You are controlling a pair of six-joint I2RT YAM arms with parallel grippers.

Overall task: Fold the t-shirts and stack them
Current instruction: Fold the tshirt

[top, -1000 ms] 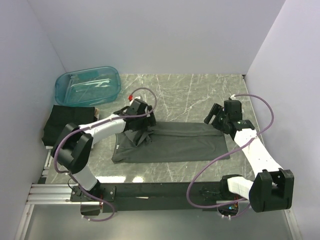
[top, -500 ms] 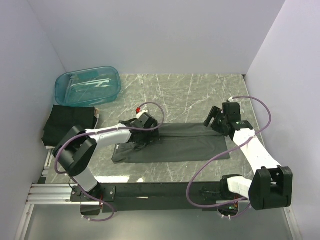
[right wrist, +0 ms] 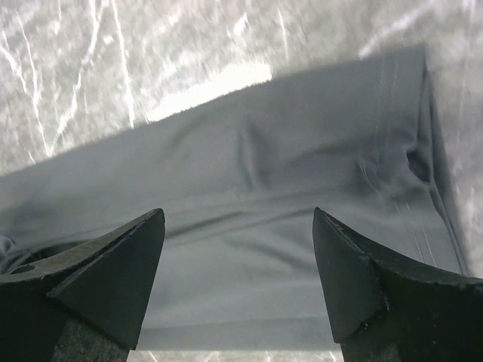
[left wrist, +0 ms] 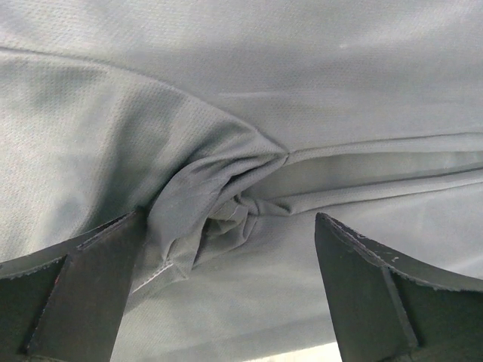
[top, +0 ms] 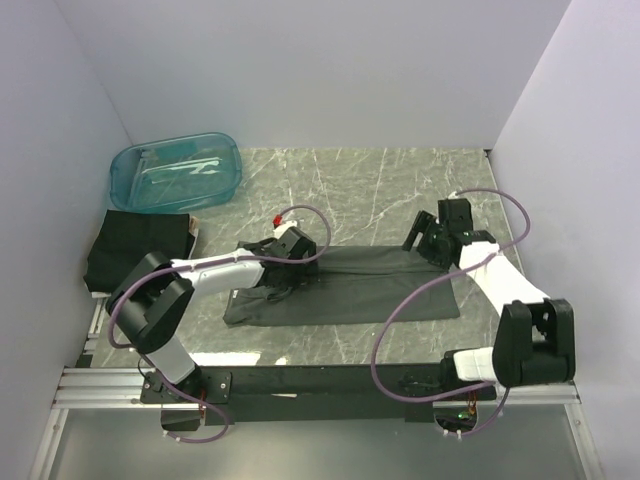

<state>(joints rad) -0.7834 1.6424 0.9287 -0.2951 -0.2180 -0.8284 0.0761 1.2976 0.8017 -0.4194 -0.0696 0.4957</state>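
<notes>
A dark grey t-shirt (top: 370,290) lies on the marble table as a long flat band, folded lengthwise. My left gripper (top: 287,268) is low over its left part. In the left wrist view the left gripper (left wrist: 230,219) is open, and a bunched fold of the t-shirt (left wrist: 219,196) lies between the fingers, close to the left finger (left wrist: 90,279). My right gripper (top: 420,240) hovers over the shirt's far right corner. It is open and empty in the right wrist view (right wrist: 238,215), above the flat t-shirt (right wrist: 302,151). A folded black t-shirt (top: 135,248) lies at the far left.
A translucent teal tub (top: 175,170) stands at the back left, just behind the folded shirt. Bare marble table (top: 380,190) lies behind the shirt and a strip (top: 330,345) in front of it. White walls close in on three sides.
My left gripper moved toward the front of the table and down, laying the raised bunch of fabric onto the shirt. The shirt's left part now lies flatter. My right gripper shifted slightly left.
</notes>
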